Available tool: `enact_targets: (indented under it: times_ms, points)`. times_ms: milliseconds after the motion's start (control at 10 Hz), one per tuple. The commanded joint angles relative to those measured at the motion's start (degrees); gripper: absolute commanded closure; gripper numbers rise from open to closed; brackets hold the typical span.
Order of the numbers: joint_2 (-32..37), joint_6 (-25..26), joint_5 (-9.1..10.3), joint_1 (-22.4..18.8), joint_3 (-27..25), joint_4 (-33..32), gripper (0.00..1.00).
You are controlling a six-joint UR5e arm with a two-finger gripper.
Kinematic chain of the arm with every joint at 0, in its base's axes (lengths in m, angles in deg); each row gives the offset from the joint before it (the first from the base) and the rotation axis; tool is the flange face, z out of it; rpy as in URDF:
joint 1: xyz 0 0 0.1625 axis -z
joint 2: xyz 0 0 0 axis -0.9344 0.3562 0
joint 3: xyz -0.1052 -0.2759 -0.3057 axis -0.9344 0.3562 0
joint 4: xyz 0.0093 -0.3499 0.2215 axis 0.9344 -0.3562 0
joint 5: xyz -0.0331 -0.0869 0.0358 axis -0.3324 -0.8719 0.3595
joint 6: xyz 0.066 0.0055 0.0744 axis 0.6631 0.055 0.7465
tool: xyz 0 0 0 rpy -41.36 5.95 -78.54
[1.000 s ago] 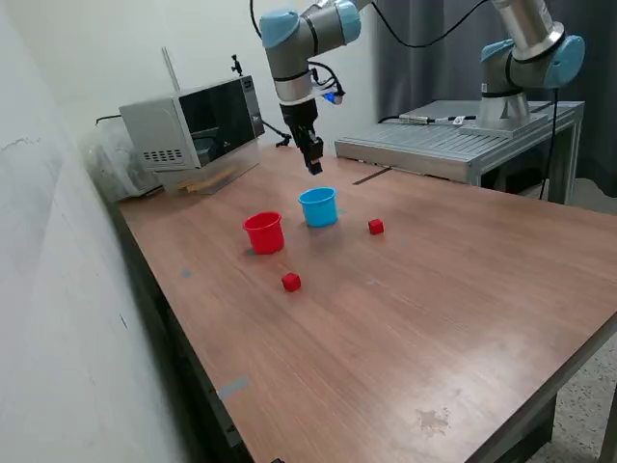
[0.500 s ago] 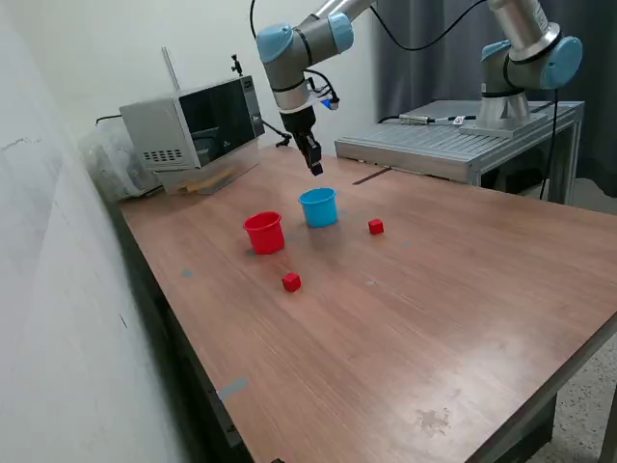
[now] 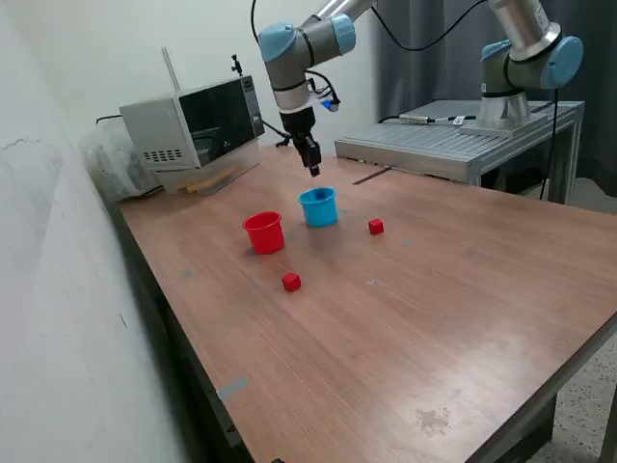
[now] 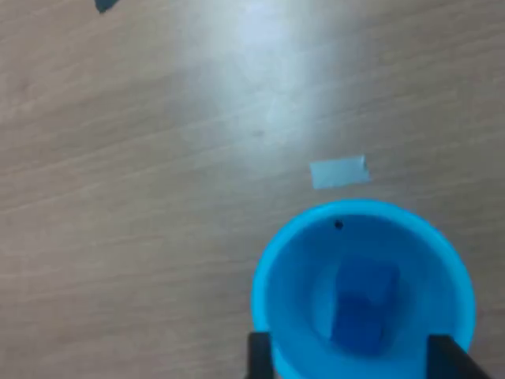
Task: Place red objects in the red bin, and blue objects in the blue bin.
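Observation:
The light blue cup (image 3: 318,206) stands upright near the middle of the table. My gripper (image 3: 312,170) hangs just above and behind it, open and empty. In the wrist view the blue cup (image 4: 363,237) is at the lower right, and a dark blue cube (image 4: 363,308) lies on its bottom; I cannot tell whether a second one is with it. My gripper (image 4: 353,363) shows two dark fingertips (image 4: 259,355) spread wide over the cup. The red cup (image 3: 264,232) stands on the exterior view's left of the blue cup. One red cube (image 3: 376,227) lies right of the blue cup, another red cube (image 3: 291,282) in front of the red cup.
A microwave (image 3: 193,125) stands at the table's back left. A grey metal platform (image 3: 453,145) with a second robot arm (image 3: 525,58) stands at the back right. A small patch of tape (image 4: 339,171) lies on the wood by the blue cup.
The arm's upper joints have shifted slightly toward the exterior view's left. The gripper stays over the blue cup. The cups and red cubes have not moved.

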Motion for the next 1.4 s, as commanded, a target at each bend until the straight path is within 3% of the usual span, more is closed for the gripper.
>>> enact_targets:
  times_ms: [0, 100, 300, 400, 600, 700, 800, 1000, 1300]
  points:
    - [0.0, 0.0, 0.09, 0.0, -0.1, -1.8, 0.00]
    - [0.1, 0.0, 0.88, -0.2, -0.4, -1.5, 0.00]
    - [1.2, 1.0, 5.52, -4.5, -2.6, -0.9, 0.00]
    - [2.2, 4.2, 7.63, -5.2, -3.8, 0.1, 0.00]
    - [4.0, 11.0, 8.79, -6.9, -6.0, 1.1, 0.00]
    - [4.8, 13.2, 10.27, -7.7, -7.6, 1.0, 0.00]
    - [5.9, 13.4, 15.42, -7.8, -9.8, 0.6, 0.00]
    - [5.9, 13.4, 18.88, -8.8, -13.6, -2.8, 0.00]
    - [4.4, 13.4, 19.43, -9.6, -15.4, -8.5, 0.00]
